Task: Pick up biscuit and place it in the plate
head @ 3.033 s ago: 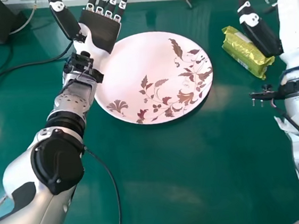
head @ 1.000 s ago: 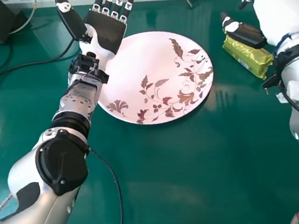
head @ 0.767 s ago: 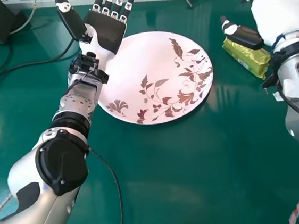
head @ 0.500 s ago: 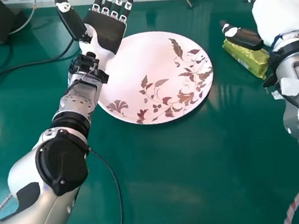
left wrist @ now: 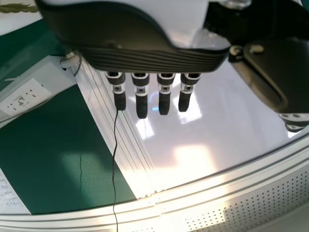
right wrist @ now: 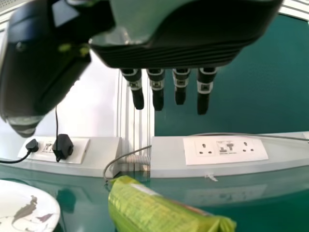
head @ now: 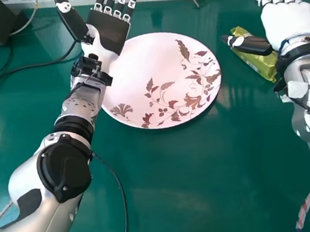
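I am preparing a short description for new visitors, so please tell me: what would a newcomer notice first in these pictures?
Probably the big pale plate with brown leaves, in the middle of the green table. Next, the left hand, spread open beside the plate, and the shiny yellow-green biscuit packet to the plate's right, partly behind the right hand's thumb.
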Robot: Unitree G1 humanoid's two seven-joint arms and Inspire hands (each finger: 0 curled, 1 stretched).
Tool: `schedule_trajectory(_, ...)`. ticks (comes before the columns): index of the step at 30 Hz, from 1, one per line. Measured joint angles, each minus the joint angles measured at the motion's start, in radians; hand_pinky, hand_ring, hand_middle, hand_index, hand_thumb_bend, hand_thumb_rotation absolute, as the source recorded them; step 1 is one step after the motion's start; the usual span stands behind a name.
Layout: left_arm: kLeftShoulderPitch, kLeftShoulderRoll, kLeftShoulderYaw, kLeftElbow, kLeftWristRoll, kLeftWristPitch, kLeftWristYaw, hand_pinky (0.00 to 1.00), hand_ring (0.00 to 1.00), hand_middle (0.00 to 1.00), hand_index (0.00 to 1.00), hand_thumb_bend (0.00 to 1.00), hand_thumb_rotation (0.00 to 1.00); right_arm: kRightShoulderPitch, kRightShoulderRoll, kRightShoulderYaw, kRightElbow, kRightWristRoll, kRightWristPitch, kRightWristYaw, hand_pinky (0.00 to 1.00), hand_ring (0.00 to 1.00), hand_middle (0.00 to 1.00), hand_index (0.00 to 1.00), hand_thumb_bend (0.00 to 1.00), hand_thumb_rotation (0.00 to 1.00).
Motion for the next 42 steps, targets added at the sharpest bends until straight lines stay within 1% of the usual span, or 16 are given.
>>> schedule_trajectory(3,0.000,-0.001,-0.001,0.000,0.000,0.000,-0.010,1.00,0.95,1.00,1.00,1.00,0.59,-0.009,-0.005,0.003,0.003,0.000,-0.002,0.001,0.94,1.00,1.00,1.00,1.00,0.62)
schedule_trajectory(8,0.000,-0.001,-0.001,0.000,0.000,-0.001,-0.014,1.00,0.95,1.00,1.00,1.00,0.58,-0.015,-0.016,0.008,0.017,0.000,-0.007,0.003,0.92,1.00,1.00,1.00,1.00,0.63)
schedule_trajectory(15,0.000,-0.003,-0.001,0.000,0.000,-0.001,-0.016,1.00,0.95,0.99,1.00,1.00,0.58,-0.027,-0.022,0.018,0.045,0.001,-0.012,0.005,0.94,1.00,1.00,1.00,1.00,0.65)
schedule_trajectory(21,0.000,-0.003,-0.001,0.000,0.001,-0.001,-0.019,1.00,0.95,0.99,1.00,1.00,0.57,-0.053,-0.028,0.033,0.075,0.001,-0.015,0.016,0.94,1.00,1.00,1.00,1.00,0.65)
schedule_trajectory(25,0.000,-0.003,-0.001,0.000,0.000,-0.001,-0.031,1.00,0.95,0.99,1.00,1.00,0.57,-0.071,-0.030,0.039,0.114,0.005,-0.024,0.018,0.95,1.00,1.00,1.00,1.00,0.62)
schedule_trajectory(32,0.000,-0.003,0.000,0.000,0.000,0.000,-0.033,1.00,0.96,1.00,1.00,1.00,0.56,-0.099,-0.035,0.050,0.192,0.048,-0.060,0.023,0.87,1.00,1.00,1.00,1.00,0.63)
schedule_trajectory(38,0.000,-0.002,0.001,0.000,-0.001,-0.001,-0.026,1.00,0.96,1.00,1.00,1.00,0.55,-0.106,-0.037,0.064,0.242,0.074,-0.071,0.032,0.86,1.00,1.00,1.00,1.00,0.63)
schedule_trajectory(42,0.000,-0.003,0.003,0.000,-0.002,-0.001,-0.025,1.00,0.97,1.00,1.00,1.00,0.54,-0.119,-0.038,0.066,0.273,0.107,-0.087,0.032,0.85,1.00,1.00,1.00,1.00,0.65)
